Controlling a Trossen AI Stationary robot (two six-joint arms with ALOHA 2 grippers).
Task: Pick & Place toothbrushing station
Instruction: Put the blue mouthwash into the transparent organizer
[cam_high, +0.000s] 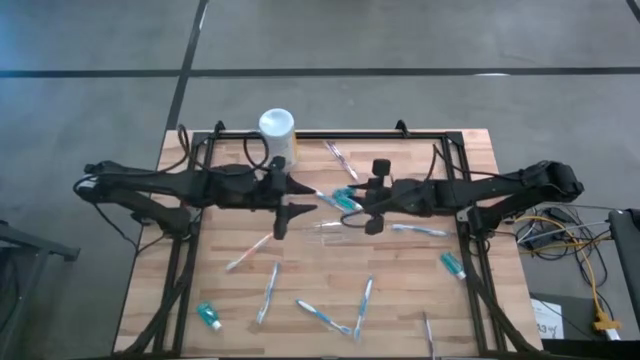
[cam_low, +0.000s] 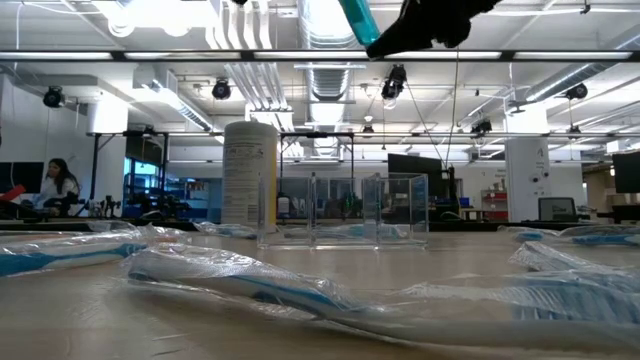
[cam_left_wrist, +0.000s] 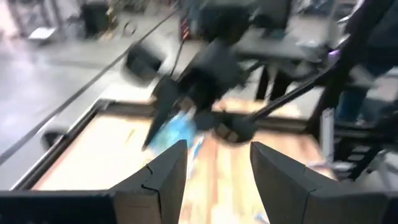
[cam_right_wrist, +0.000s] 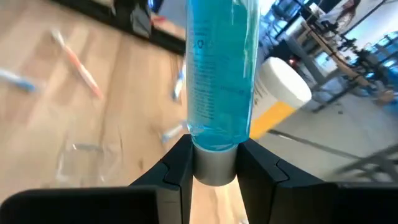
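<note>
Toothbrushing station (cam_low: 345, 210) – one (clear), one white canister (cam_high: 277, 132), two grippers.

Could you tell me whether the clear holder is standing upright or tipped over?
Upright: in the low view the clear holder stands on the table with vertical walls.

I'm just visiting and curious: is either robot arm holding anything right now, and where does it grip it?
The right gripper pinches a blue tube by its grey cap end. The left gripper is open and holds nothing.
</note>
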